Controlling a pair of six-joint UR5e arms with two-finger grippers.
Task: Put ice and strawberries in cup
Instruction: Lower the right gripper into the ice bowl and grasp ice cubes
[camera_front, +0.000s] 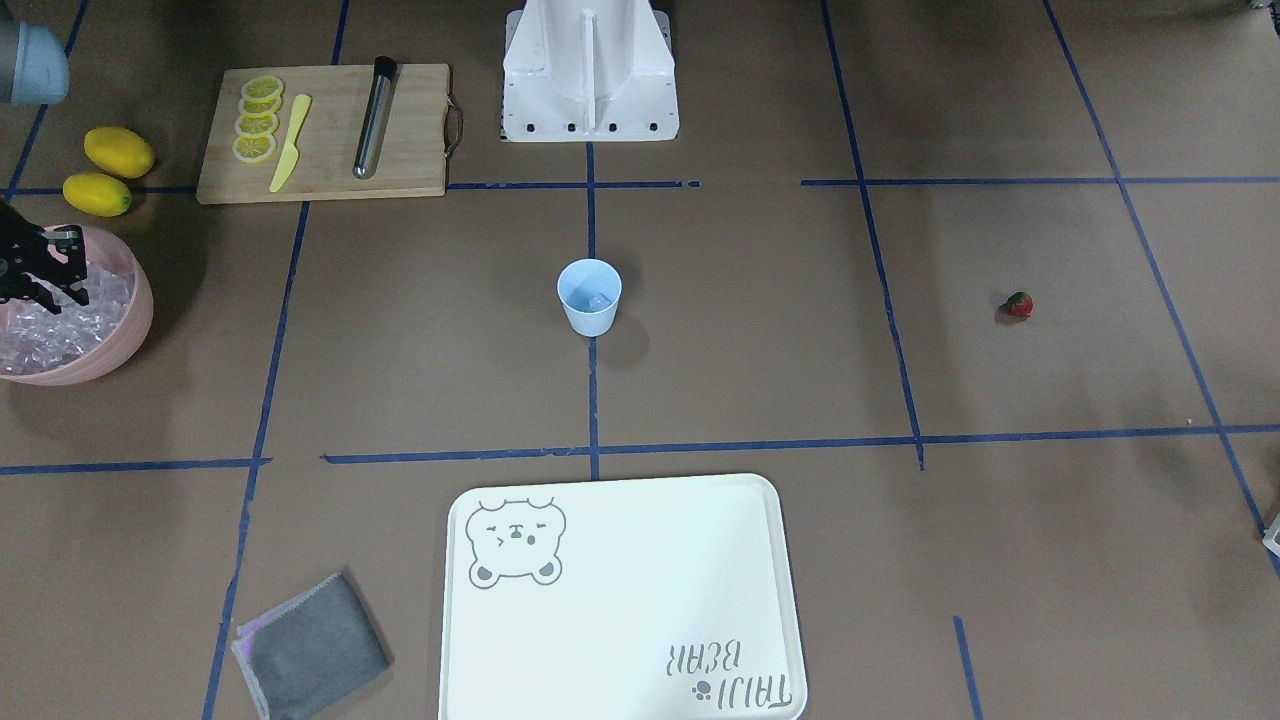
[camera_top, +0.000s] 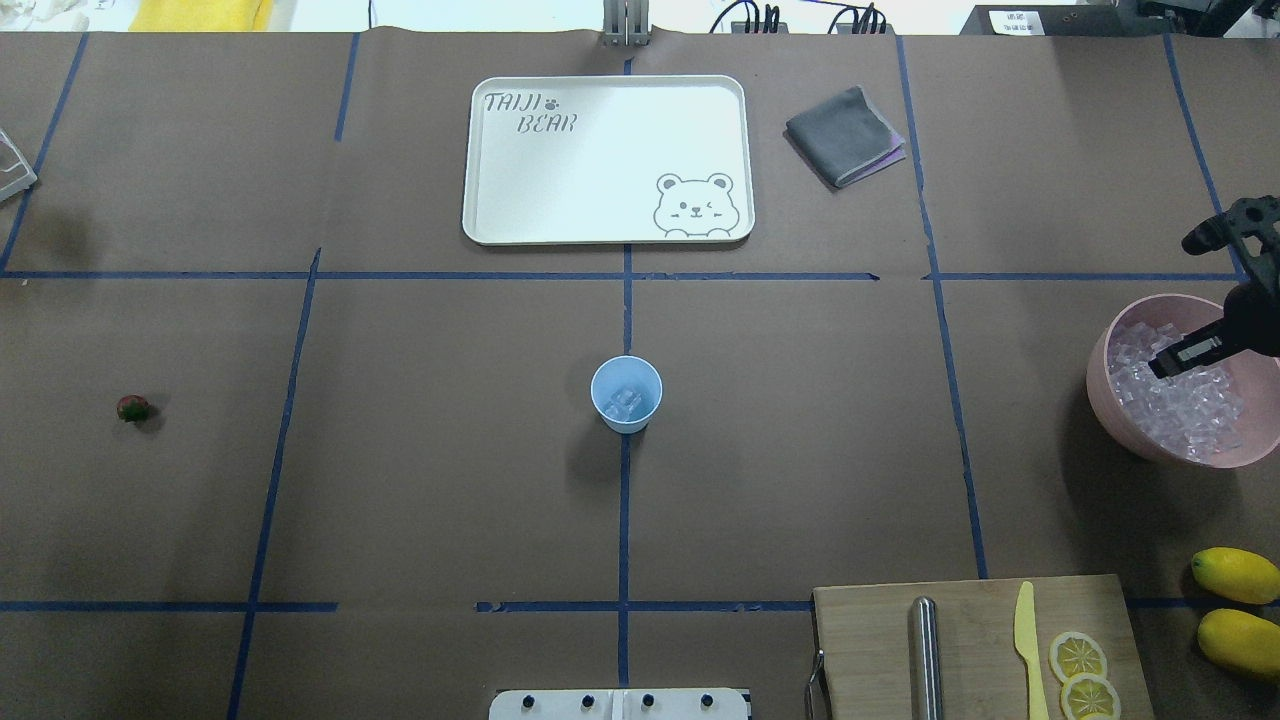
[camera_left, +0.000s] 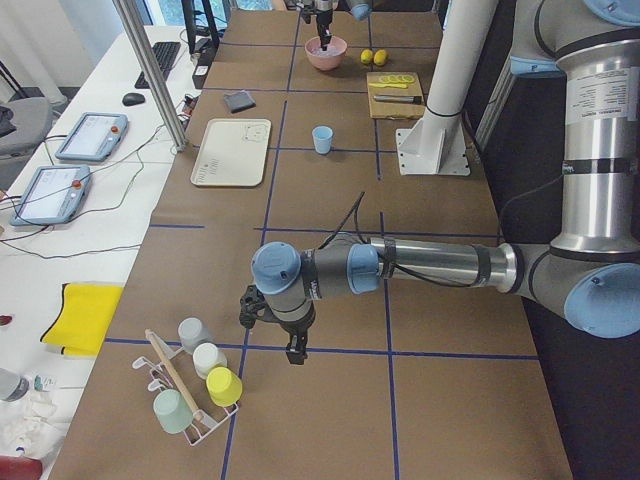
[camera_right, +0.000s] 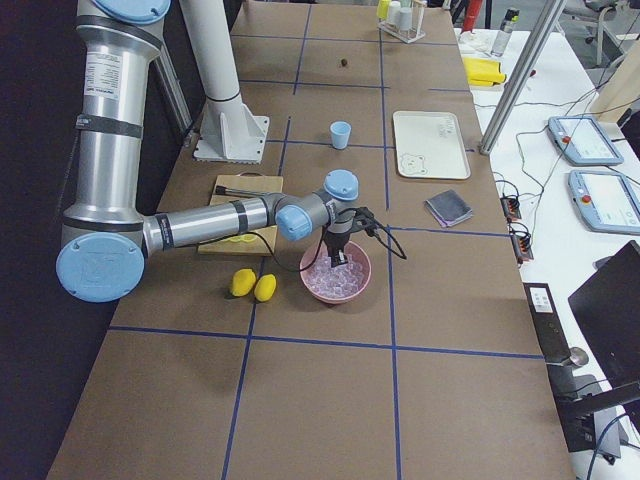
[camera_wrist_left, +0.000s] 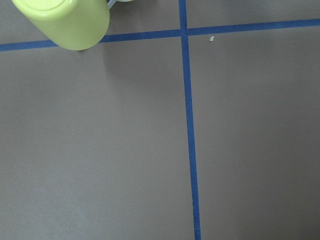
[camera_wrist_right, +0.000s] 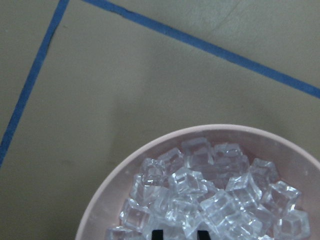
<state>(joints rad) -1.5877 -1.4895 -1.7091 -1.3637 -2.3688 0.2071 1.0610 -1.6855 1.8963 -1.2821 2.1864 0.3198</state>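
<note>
The pale blue cup (camera_top: 626, 393) stands upright at the table's centre with an ice cube (camera_top: 622, 402) inside. The strawberry (camera_top: 132, 408) lies alone on the robot's far left. A pink bowl (camera_top: 1105, 390) on the robot's right holds many ice cubes (camera_wrist_right: 200, 185). My right gripper (camera_top: 1185, 355) hangs in the bowl with its tips among the ice, a narrow gap between the jaws. My left gripper (camera_left: 293, 358) hovers over bare table far from the cup, next to a cup rack; I cannot tell whether it is open or shut.
A white bear tray (camera_top: 480, 160) and a grey cloth (camera_top: 845, 135) lie beyond the cup. A cutting board (camera_top: 880, 650) holds lemon slices, a yellow knife and a metal rod. Two lemons (camera_top: 1235, 575) lie beside it. A lime-green cup (camera_wrist_left: 65, 20) sits by the left gripper.
</note>
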